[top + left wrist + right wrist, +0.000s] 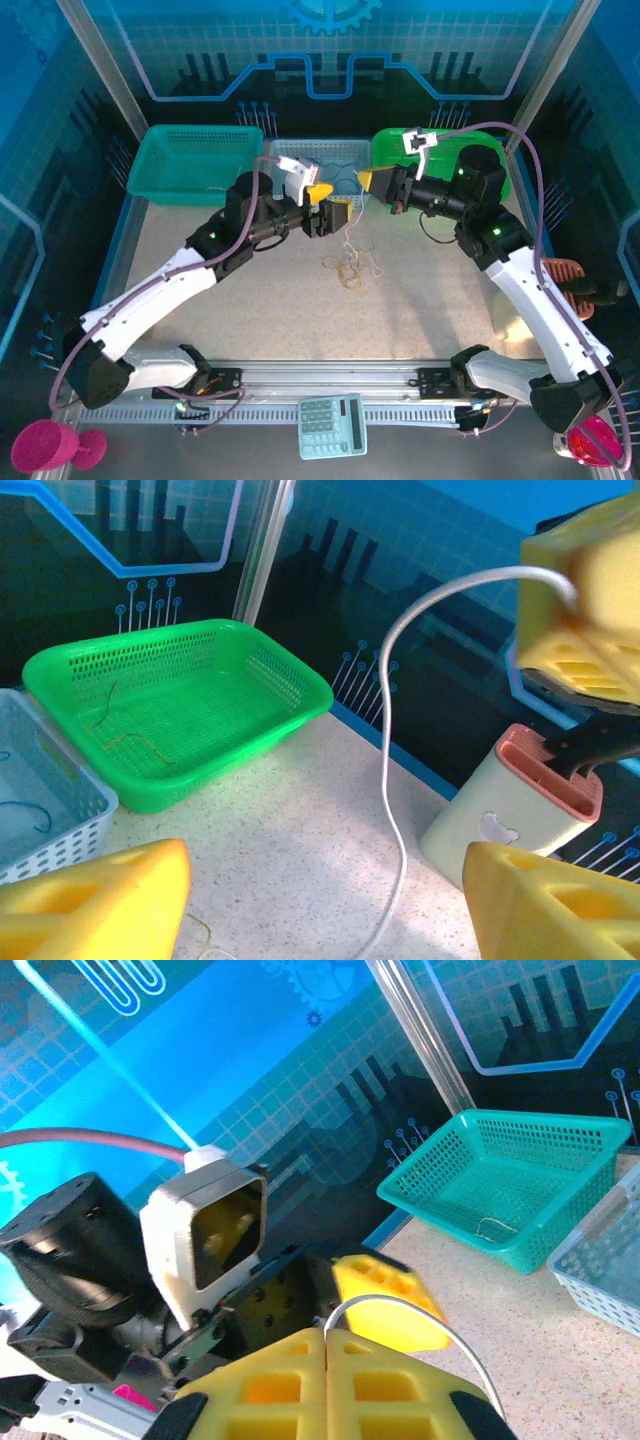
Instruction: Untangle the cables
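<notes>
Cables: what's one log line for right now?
right gripper shut on cream cable | left gripper open | other cables on table

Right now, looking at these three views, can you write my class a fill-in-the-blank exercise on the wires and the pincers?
The right pincer is ____ on a thin white wire.
The left pincer has its jaws ____, with that wire running loose between them.
The heap of tangled wires lies on the ____.
Missing words: shut; open; table.
</notes>
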